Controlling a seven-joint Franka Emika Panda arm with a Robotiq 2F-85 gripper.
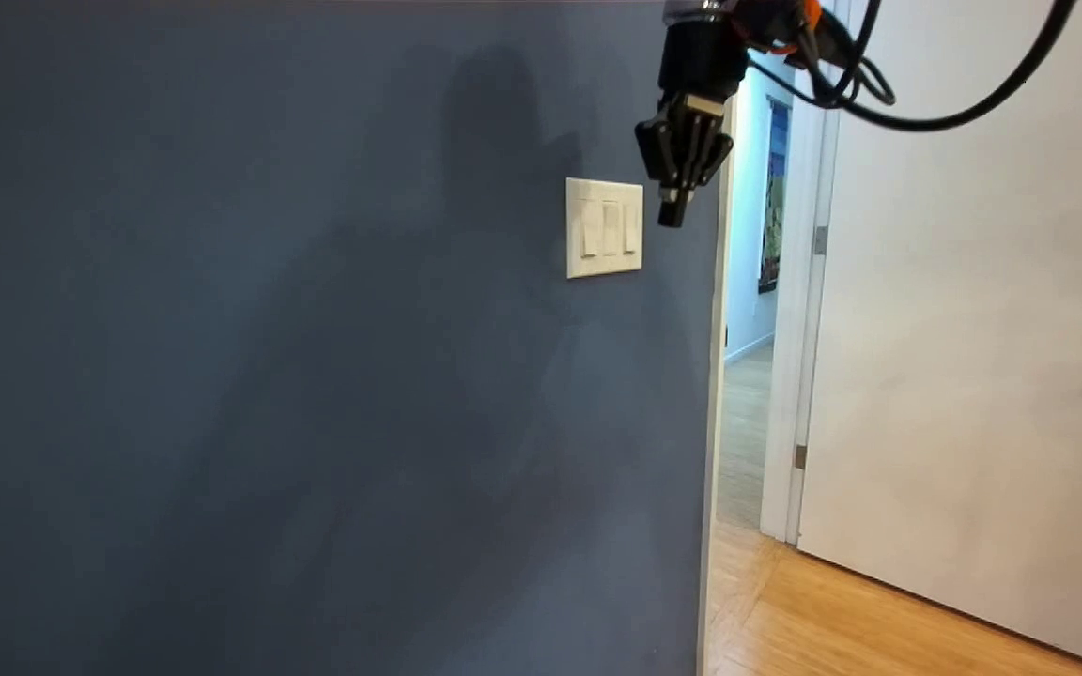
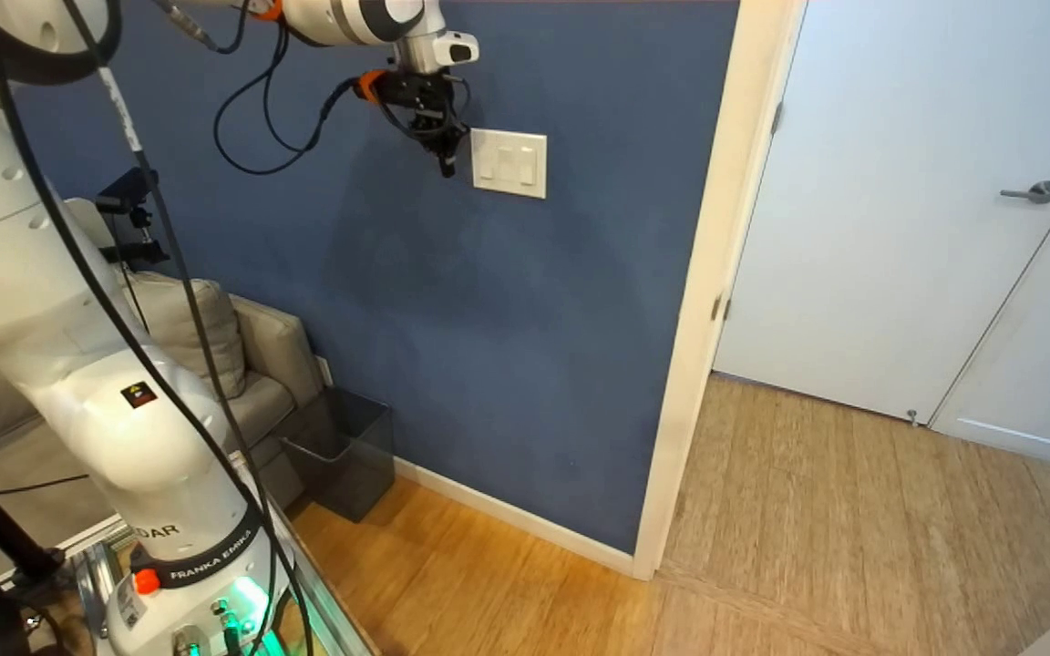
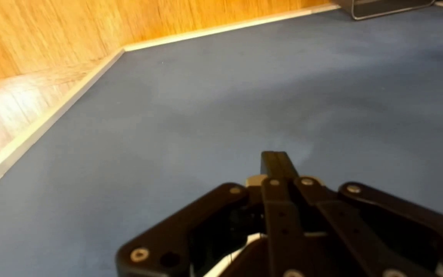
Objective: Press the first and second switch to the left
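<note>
The cream-white wall plate (image 1: pixel 605 269) on the dark blue wall holds three tall rocker switches. The leftmost, the first switch (image 1: pixel 589 228), and the middle one, the second switch (image 1: pixel 610 228), also show in an exterior view as the first (image 2: pixel 487 164) and second switch (image 2: pixel 507 166). My gripper (image 1: pixel 673 208) is shut and empty, fingertips pressed together and pointing down. It hangs at about plate height, seemingly off the wall: right of the plate in an exterior view, left of it in an exterior view (image 2: pixel 447 166). In the wrist view (image 3: pixel 279 163) no switch shows.
A third switch (image 1: pixel 631 228) sits at the plate's right. A pale door frame (image 2: pixel 707 273) and white door (image 2: pixel 899 228) stand to the right. Cables (image 2: pixel 261 164) loop from the arm. Below are a grey bin (image 2: pixel 343 456) and a sofa (image 2: pixel 261 355).
</note>
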